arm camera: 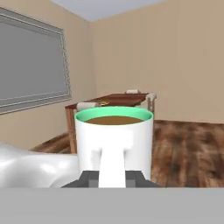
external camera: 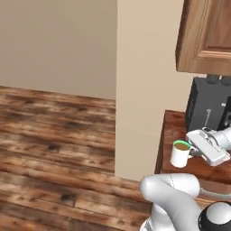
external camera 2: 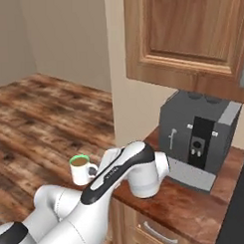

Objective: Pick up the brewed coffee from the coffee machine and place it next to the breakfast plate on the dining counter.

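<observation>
The gripper (external camera: 195,151) pinches the mug (external camera: 180,154) by its handle, upright. The right base view shows the coffee machine (external camera 2: 197,139) behind on the cabinet top (external camera 2: 196,206) — the hand view shows the far dining table (arm camera: 109,103).

White mug (arm camera: 113,140) with green inner rim and brown liquid; dark grey coffee machine (external camera 2: 197,139), black front panel; reddish-brown dining counter (arm camera: 111,100); streaky brown plank floor (external camera: 54,135)

Open wooden floor lies beyond the held mug (arm camera: 114,144).
The beige wall corner (external camera: 135,90) stands just beside it; the dining counter (arm camera: 109,103) sits far ahead, coffee machine (external camera 2: 197,139) behind.
</observation>
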{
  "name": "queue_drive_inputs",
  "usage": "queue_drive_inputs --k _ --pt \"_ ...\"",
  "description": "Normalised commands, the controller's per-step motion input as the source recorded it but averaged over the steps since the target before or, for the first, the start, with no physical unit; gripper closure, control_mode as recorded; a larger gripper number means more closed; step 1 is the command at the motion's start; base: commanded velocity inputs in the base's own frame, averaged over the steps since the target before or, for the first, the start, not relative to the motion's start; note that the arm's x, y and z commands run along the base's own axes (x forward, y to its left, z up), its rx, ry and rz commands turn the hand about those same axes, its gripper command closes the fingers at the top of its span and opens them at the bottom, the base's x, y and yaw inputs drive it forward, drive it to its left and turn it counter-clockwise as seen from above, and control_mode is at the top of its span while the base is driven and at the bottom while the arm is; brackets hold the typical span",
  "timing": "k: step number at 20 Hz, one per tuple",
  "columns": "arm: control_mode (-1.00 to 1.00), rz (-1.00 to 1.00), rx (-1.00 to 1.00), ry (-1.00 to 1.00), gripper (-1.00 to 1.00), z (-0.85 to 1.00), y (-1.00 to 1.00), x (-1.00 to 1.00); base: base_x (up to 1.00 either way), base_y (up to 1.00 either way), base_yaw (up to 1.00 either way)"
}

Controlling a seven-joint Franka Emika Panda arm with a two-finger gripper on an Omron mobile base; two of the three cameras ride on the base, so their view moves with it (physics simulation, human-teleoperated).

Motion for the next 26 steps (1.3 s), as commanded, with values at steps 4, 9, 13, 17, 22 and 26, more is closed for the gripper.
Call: queue_drive_inputs --k 4,9,13,17,22,26 --pt "1.00 0.00 0.00 0.00 1.00 0.00 0.00 0.00 -0.07 0.45 0.78" --pt "1.00 0.00 0.00 0.00 1.00 0.00 0.00 0.00 0.00 0.35 0.90" --pt "1.00 0.00 0.00 0.00 1.00 0.00 0.00 0.00 0.00 0.26 0.93" --pt "1.00 0.00 0.00 0.00 1.00 0.00 0.00 0.00 0.00 0.27 0.91" --pt "1.00 0.00 0.00 0.00 1.00 0.00 0.00 0.00 0.15 0.18 0.81" --pt "1.00 0.00 0.00 0.00 1.00 0.00 0.00 0.00 0.69 0.10 0.63"
